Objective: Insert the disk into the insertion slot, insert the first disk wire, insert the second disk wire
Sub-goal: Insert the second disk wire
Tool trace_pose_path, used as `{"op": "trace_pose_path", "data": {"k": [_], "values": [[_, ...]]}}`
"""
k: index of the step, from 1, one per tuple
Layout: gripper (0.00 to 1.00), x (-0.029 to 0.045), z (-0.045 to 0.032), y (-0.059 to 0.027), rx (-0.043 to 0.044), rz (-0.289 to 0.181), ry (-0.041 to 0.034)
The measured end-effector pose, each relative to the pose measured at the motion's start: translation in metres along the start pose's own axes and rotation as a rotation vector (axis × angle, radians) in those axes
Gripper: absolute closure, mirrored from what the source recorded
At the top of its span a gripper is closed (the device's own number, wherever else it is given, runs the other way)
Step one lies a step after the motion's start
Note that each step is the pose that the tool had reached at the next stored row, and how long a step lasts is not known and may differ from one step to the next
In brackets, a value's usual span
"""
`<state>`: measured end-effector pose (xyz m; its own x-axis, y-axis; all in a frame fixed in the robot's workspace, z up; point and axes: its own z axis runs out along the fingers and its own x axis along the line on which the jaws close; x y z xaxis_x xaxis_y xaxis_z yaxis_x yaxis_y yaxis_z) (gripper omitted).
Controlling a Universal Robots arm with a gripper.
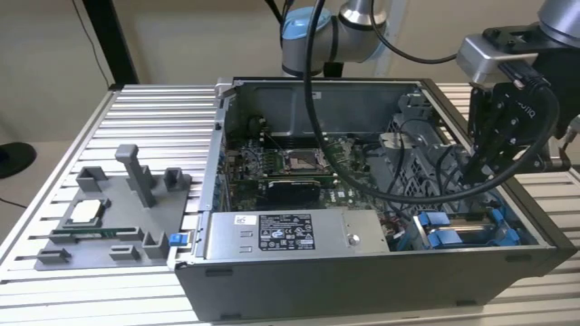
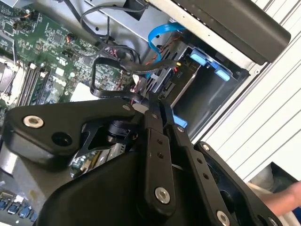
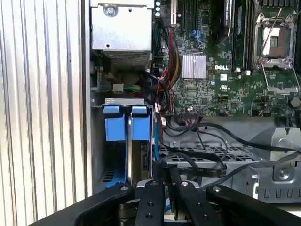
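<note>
Grey parts fixture (image 1: 113, 221) lower left on slatted table (image 1: 149, 109); labelled silver power supply (image 1: 295, 233) bottom centre; green motherboard (image 1: 285, 163) centre.

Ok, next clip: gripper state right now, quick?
Gripper: fingers close together inside the open grey metal computer case, by the black wires next to the blue-framed silver hard drive; whether it grips a wire cannot be told.

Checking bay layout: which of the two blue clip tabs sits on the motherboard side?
The inner tab, next to the red-and-black wire bundle; the outer tab sits by the case wall.
</note>
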<state>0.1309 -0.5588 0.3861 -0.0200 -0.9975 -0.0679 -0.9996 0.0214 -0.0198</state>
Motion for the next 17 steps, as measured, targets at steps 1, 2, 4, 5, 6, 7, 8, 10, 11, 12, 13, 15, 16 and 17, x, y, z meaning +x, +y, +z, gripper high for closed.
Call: {"op": "trace_pose_path", "data": {"k": [1,2,4,5,6,7,8,10,11,12,13,15,16,17], "values": [[1.0,0.0001,0.0011,0.0003,0.0025,0.001,0.0002],[1.0,0.0002,0.0022,0.0006,0.0045,0.003,0.0002],[1.0,0.0002,0.0034,0.0007,0.0055,0.006,0.0003],[1.0,0.0003,0.0036,0.0007,0.0057,0.008,0.0004],[1.0,0.0003,0.0036,0.0008,0.0057,0.008,0.0004],[1.0,0.0003,0.0036,0.0008,0.0058,0.009,0.0004],[1.0,0.0004,0.0036,0.0008,0.0057,0.009,0.0004],[1.0,0.0003,0.0037,0.0008,0.0057,0.009,0.0003],[1.0,0.0003,0.0037,0.0008,0.0058,0.009,0.0003],[1.0,0.0003,0.0038,0.0008,0.0057,0.009,0.0002],[1.0,0.0003,0.0042,0.0008,0.0057,0.009,0.0001],[1.0,0.0004,0.0046,0.0008,0.0058,0.009,0.0003],[1.0,0.0004,0.0047,0.0008,0.0058,0.009,0.0003],[1.0,0.0004,0.0047,0.0008,0.0058,0.009,0.0003]]}}
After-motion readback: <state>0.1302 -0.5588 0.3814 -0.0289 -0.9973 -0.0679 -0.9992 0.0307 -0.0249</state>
